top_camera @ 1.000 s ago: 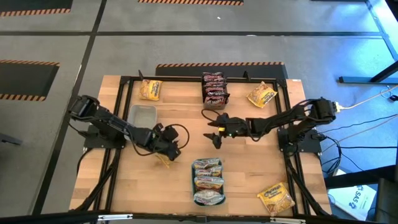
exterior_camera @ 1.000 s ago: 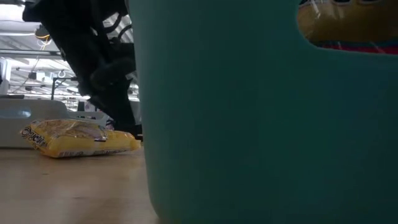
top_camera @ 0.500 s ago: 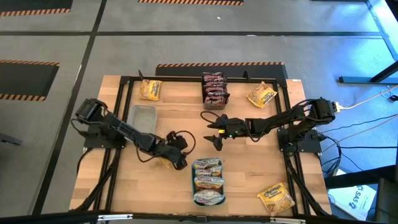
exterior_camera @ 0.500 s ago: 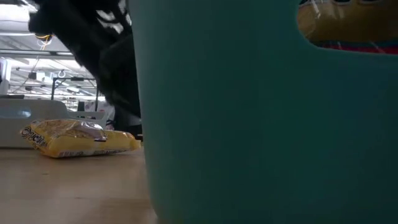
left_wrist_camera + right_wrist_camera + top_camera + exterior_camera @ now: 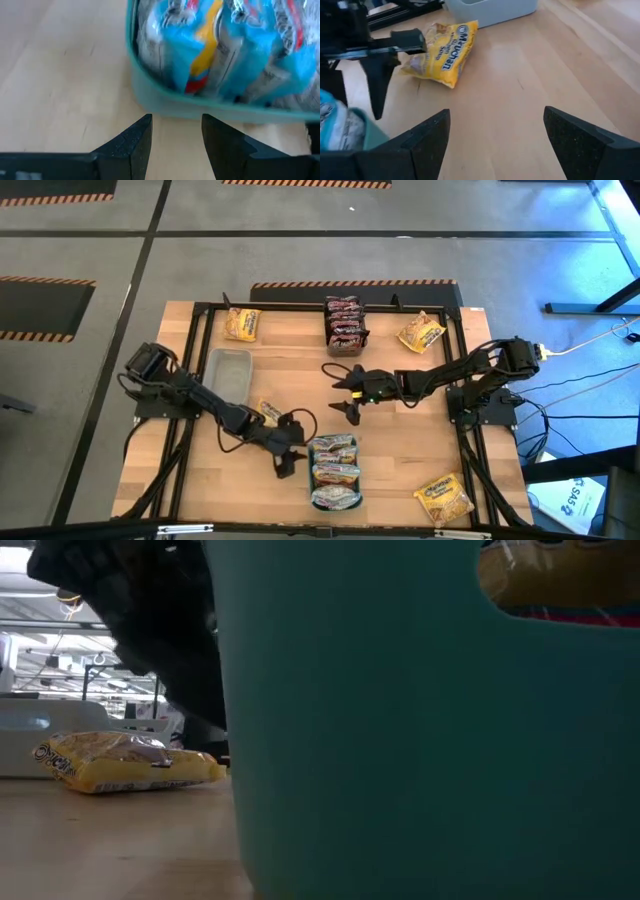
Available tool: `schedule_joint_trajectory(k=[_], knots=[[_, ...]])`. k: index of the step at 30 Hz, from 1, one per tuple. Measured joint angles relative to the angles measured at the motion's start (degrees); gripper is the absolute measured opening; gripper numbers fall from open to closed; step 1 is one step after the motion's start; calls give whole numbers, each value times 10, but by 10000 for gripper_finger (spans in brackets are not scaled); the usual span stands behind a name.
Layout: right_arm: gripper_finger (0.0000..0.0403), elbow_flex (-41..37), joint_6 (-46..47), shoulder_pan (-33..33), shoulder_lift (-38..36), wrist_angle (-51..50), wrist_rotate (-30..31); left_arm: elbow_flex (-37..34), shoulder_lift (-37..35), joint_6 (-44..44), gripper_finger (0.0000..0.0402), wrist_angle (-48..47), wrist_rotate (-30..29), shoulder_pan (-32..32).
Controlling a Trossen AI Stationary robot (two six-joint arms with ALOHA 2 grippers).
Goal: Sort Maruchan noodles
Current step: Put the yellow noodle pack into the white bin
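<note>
Hovering beside teal tray point(image 5: 309, 470), left gripper point(image 5: 286, 467) — parted narrowly, empty; right gripper point(image 5: 347, 392) spread wide, empty.

Over the last second the left gripper point(image 5: 286, 464) has travelled from the middle-left of the wooden table to a spot just beside the left wall of the teal rectangular plastic tray point(image 5: 308, 472), its arm stretching out further across the boards. The flat yellow plastic noodle packet point(image 5: 269, 412), which lay hidden beneath that gripper a second ago, is now uncovered on the table beside the arm, near the clear grey plastic tub point(image 5: 228, 371). In the left wrist view the dark fingers point(image 5: 131, 141) stand apart with nothing between them.
</note>
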Motion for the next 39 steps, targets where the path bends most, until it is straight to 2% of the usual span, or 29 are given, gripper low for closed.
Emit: schedule_joint_trajectory(k=[6,12,17,22,26,28,34,39], knots=[[303,0,-17,0,-5,3,-6,27,46,0,165,14,-41,-5],[303,0,-12,0,-5,2,-11,94,100,22,165,0,-48,11],[303,0,13,0,-5,0,-11,139,83,26,165,-125,-48,11],[303,9,54,0,-2,0,-11,148,35,-44,165,-280,-71,-12],[303,43,72,0,26,-1,-17,126,-14,-126,165,-371,-171,-45],[303,69,79,-2,48,-8,-21,104,-41,-168,165,-394,-201,-51],[303,167,95,-14,129,-46,-24,0,-97,-285,165,-397,-212,-54],[303,238,95,-17,190,-57,-18,-49,-102,-346,165,-378,-222,-54]])
